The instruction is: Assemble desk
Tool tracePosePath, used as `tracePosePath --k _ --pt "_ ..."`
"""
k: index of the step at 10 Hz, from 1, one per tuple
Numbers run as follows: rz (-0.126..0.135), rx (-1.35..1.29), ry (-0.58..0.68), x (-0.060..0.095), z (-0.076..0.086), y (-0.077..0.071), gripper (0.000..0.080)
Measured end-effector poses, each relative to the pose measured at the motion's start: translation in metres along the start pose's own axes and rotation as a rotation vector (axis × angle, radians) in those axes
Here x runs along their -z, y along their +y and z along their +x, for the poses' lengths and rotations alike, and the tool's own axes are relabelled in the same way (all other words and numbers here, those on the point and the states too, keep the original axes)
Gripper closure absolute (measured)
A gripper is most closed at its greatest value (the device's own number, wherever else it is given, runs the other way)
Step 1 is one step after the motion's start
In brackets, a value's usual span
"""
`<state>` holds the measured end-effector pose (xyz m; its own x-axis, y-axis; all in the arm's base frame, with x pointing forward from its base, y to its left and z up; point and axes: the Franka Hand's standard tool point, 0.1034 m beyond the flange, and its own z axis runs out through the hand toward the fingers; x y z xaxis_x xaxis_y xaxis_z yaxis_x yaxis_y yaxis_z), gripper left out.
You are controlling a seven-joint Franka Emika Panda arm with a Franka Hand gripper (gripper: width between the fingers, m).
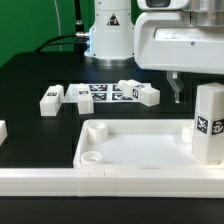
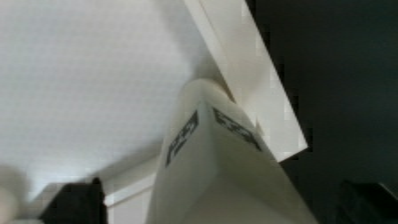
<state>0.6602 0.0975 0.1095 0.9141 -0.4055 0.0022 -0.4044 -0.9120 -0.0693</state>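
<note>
The desk top [image 1: 135,150] lies flat on the black table [image 1: 30,75], in the front middle of the exterior view, with its raised rim turned up. In the corner of it toward the exterior view's left there is a round socket [image 1: 92,157]. One white leg [image 1: 208,125] stands upright at the end of the desk top toward the exterior view's right, and it shows a black-and-white tag on its side. In the wrist view the same leg [image 2: 210,150] is seen very near, from above, against the pale floor of the desk top [image 2: 89,90]. Behind the desk top, a row of loose legs [image 1: 135,93] lies on the table, each with tags. The claw [image 1: 176,96] hangs at the top of the upright leg, with one finger on each side of it. Its dark fingers stand apart, with the leg between them. A long white rail [image 1: 40,182] runs along the front edge.
</note>
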Motion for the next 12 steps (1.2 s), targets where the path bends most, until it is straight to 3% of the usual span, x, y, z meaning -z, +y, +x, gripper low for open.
tracePosePath --k 5,9,10,11,12 --pt "0.001 0.447 -0.001 -0.0001 -0.0011 -0.0017 0.0151" --pt "0.002 0.557 -0.001 -0.0003 -0.0016 -0.0024 0.0198" --pt "0.002 0.556 -0.001 -0.0003 -0.0015 -0.0022 0.0374" --pt "0.001 0.549 -0.001 -0.0003 -0.0013 -0.0018 0.0374" --pt "0.0 0.531 -0.001 -0.0003 -0.0005 -0.0005 0.0509"
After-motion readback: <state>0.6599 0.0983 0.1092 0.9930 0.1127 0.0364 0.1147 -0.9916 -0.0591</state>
